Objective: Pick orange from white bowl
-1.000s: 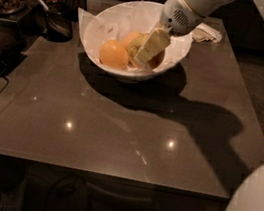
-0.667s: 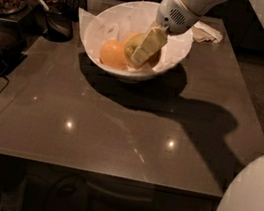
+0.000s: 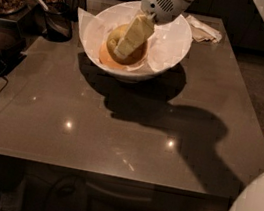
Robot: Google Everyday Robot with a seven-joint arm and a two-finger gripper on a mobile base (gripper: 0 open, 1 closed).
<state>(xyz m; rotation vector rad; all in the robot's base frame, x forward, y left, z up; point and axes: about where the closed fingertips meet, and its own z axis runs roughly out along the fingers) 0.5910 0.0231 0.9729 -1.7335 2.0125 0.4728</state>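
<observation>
Orange [image 3: 104,55] is seen low in the white bowl [image 3: 179,47], only a crescent showing beside a yellow-brown round fruit [image 3: 114,37]. Dark bench [image 3: 143,130]: smooth, glossy, w/ lamp glints. The bowl is set near its far edge and is glossy, flared and lined w/ crinkled paper [image 3: 87,22]. End effector [image 3: 123,50], pale and slab-like, is angled down into the bowl across the yellow fruit; it is closed. Orange is judged just beside its tip, toward viewer's left & nearer. Being round, it has no long axis.
</observation>
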